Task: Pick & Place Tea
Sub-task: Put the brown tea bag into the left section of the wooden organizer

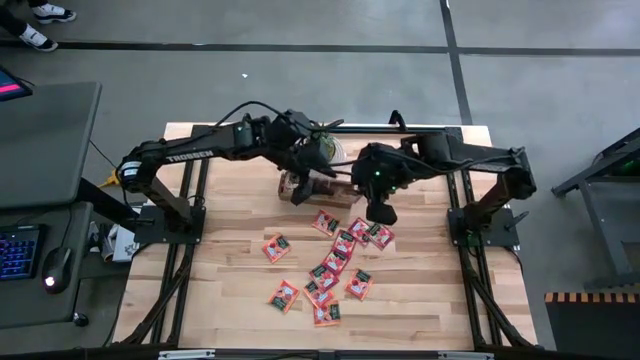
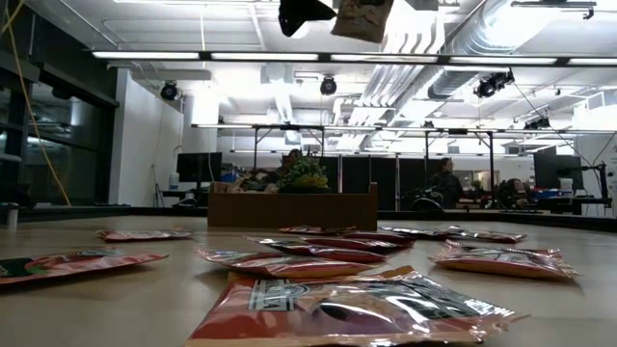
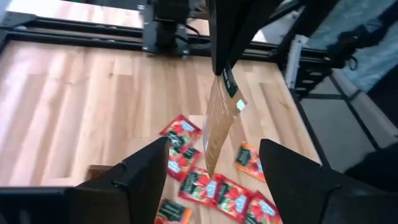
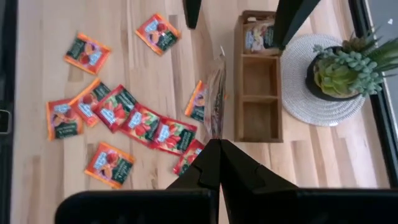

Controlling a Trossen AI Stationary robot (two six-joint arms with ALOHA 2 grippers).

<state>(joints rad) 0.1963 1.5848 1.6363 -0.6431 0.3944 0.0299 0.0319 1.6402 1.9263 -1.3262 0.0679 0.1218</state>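
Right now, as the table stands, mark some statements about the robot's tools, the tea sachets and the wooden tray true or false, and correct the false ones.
1. The right tool is shut on a pale beige flat sachet, which hangs below it. True.
2. The left tool grips a red-orange sachet. False: its fingers stand open and hold nothing.
3. All three compartments of the brown wooden tray are empty. False: one end compartment holds a sachet.
4. A green potted plant stands on a round pale mat beside the tray. True.
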